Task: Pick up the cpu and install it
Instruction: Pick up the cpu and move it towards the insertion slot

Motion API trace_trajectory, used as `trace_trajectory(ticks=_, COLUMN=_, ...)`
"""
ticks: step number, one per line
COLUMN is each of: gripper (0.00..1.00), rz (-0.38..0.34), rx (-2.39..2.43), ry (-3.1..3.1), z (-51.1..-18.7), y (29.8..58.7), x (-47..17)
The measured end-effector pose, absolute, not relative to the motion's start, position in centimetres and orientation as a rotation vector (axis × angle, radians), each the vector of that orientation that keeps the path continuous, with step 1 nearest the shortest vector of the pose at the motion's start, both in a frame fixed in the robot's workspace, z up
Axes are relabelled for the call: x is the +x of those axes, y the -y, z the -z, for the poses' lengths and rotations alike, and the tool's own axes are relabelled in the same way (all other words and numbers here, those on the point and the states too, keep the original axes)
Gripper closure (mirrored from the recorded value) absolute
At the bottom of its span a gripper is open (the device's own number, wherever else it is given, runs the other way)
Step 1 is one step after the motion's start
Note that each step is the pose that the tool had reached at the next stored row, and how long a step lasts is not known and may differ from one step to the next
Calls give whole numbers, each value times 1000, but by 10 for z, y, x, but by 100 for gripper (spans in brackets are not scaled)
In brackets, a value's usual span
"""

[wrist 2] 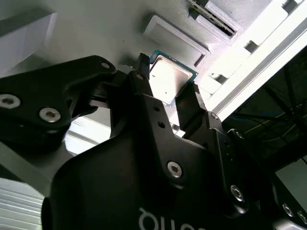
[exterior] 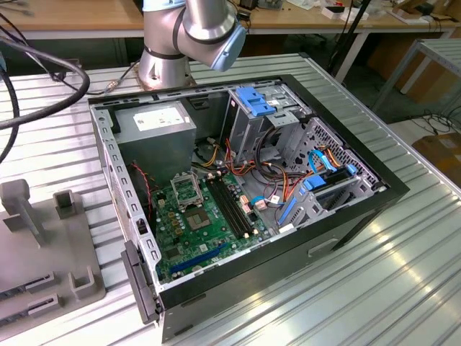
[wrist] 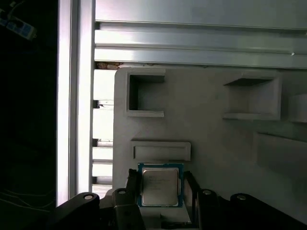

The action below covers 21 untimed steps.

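The cpu [wrist: 159, 186] is a small flat square chip with a silvery face and a greenish rim. It sits at the grey holder tray [wrist: 211, 139], beside a raised rectangular block [wrist: 160, 150]. My gripper [wrist: 160, 188] straddles it, with one black finger [wrist: 133, 186] against each of two opposite edges. In the second wrist view the cpu [wrist 2: 169, 79] shows between the same fingertips [wrist 2: 142, 62], and the gripper [wrist 2: 169, 75] is shut on it. In the exterior view the open computer case [exterior: 238, 194] holds the green board [exterior: 205, 223] with its metal-framed socket [exterior: 186, 189].
The grey tray [exterior: 43, 245] with raised blocks and slots lies on the ribbed metal table [exterior: 360, 288], at the exterior view's left of the case. The arm's base [exterior: 169, 43] stands behind the case. Cables, blue drive brackets and memory slots crowd the case interior.
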<state>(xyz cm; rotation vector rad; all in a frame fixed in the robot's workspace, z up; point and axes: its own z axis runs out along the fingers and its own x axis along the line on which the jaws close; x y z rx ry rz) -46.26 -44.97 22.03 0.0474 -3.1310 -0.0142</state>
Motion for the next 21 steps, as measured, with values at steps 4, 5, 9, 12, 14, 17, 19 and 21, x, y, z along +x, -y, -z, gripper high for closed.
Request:
trace_trajectory(ticks=4, gripper=53, rz=14, rx=47, ry=3129, z=-227, y=450, x=-463)
trace_trajectory(ticks=5, gripper=53, rz=14, rx=47, ry=3129, z=-227, y=450, x=-463)
trace_trajectory(ticks=9, gripper=53, rz=14, rx=47, ry=3129, z=-229, y=450, x=-463)
trace_trajectory(ticks=12, gripper=53, rz=14, rx=47, ry=3129, z=-230, y=450, x=-463)
trace_trajectory(ticks=14, gripper=53, rz=14, rx=47, ry=3129, z=-233, y=450, x=-463)
trace_trajectory(ticks=17, gripper=53, rz=14, rx=47, ry=3129, z=-236, y=450, x=-463)
trace_trajectory(ticks=19, gripper=53, rz=14, rx=47, ry=3129, z=-237, y=450, x=-463)
trace_trajectory(ticks=21, gripper=53, rz=14, rx=47, ry=3129, z=-238, y=450, x=-463)
